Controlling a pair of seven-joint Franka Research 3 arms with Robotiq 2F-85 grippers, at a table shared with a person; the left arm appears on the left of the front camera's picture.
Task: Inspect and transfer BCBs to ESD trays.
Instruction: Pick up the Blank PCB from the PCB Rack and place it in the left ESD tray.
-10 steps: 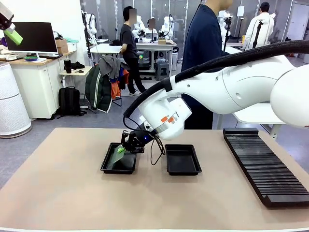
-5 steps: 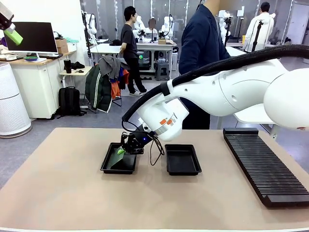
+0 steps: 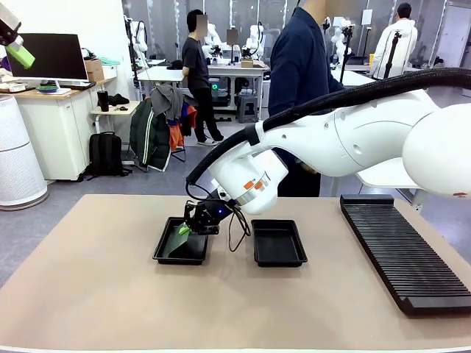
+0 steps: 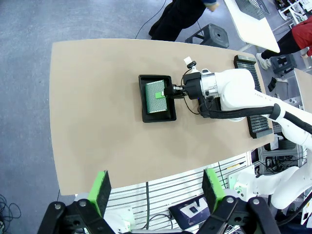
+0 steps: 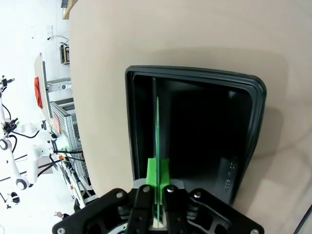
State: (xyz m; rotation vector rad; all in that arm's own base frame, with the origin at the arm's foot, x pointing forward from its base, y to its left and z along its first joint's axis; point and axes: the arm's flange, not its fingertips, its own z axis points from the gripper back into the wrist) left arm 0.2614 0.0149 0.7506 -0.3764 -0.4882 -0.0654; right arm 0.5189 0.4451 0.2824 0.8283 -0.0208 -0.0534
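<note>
The right claw (image 5: pixel 157 171) is clamped on one edge of a thin green rectangular circuit board (image 5: pixel 157 127), holding it tilted inside the left of two shallow black plastic trays (image 3: pixel 165 255) on the beige tabletop (image 3: pixel 96 294). The other tray (image 3: pixel 279 262) lies just beside it. The left claw (image 4: pixel 156 187) hangs high above, jaws wide, gripping nothing.
</note>
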